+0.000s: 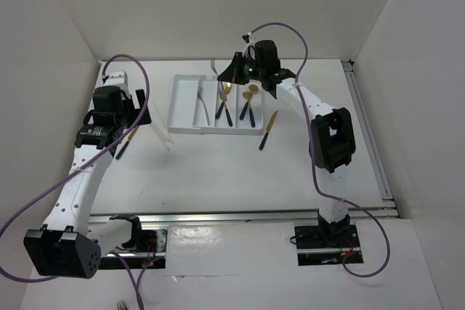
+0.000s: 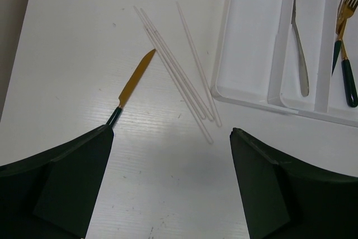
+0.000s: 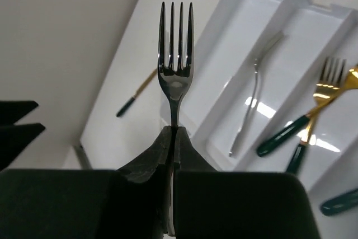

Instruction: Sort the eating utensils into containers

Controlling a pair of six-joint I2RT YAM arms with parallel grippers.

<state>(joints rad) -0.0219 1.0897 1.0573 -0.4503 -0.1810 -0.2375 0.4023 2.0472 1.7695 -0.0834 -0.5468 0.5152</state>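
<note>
The white tray (image 1: 183, 103) lies at the table's back middle. Its compartments hold a silver fork (image 1: 204, 107), gold forks with teal handles (image 1: 224, 103) and gold spoons (image 1: 249, 99). My right gripper (image 1: 231, 72) hangs over the tray's far edge, shut on a second silver fork (image 3: 175, 65) with its tines pointing away from the gripper (image 3: 174, 130). My left gripper (image 2: 172, 132) is open and empty, high over the table left of the tray (image 2: 249, 37). One gold knife (image 2: 131, 88) lies by its left finger. Another gold knife (image 1: 269, 130) lies right of the tray.
Several thin white sticks (image 2: 179, 65) lie on the table between the left knife and the tray's near left corner. White walls close in the table on the left, back and right. A metal rail (image 1: 367, 128) runs along the right edge.
</note>
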